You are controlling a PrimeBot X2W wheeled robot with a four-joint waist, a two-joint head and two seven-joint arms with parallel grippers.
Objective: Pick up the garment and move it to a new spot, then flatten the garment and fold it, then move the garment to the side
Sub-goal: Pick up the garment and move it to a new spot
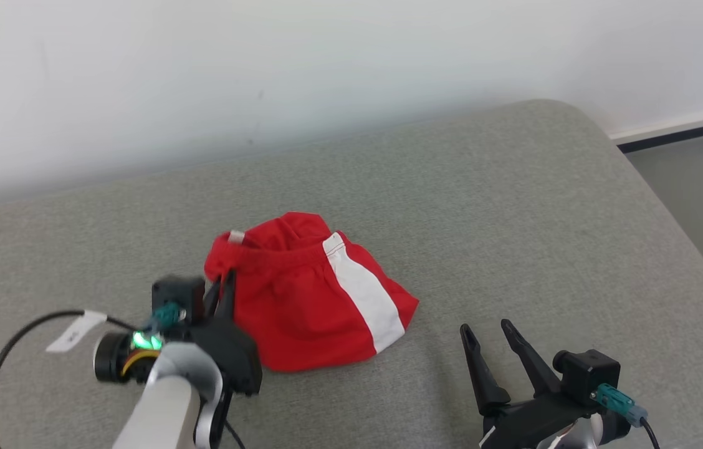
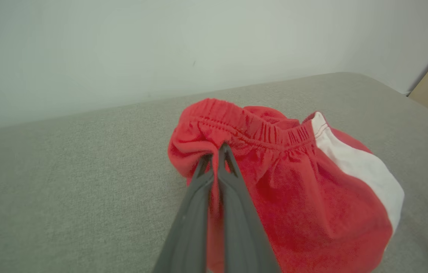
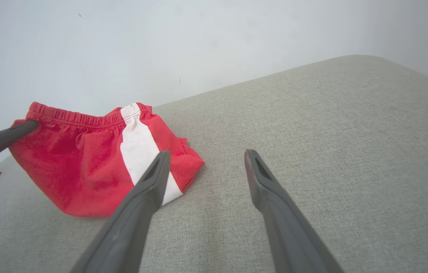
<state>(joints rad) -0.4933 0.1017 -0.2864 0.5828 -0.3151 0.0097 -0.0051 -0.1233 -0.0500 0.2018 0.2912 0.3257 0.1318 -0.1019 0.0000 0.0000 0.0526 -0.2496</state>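
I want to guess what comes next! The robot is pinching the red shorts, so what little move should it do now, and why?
Probably open the left gripper, letting go of the red shorts on the grey cushion. It is shut on the waistband, the shorts lie bunched, and the right gripper is open, apart from them.

On the cushion (image 1: pixel 513 206) the garment (image 1: pixel 311 305) lies between left gripper (image 1: pixel 222 284) and right gripper (image 1: pixel 485 325)
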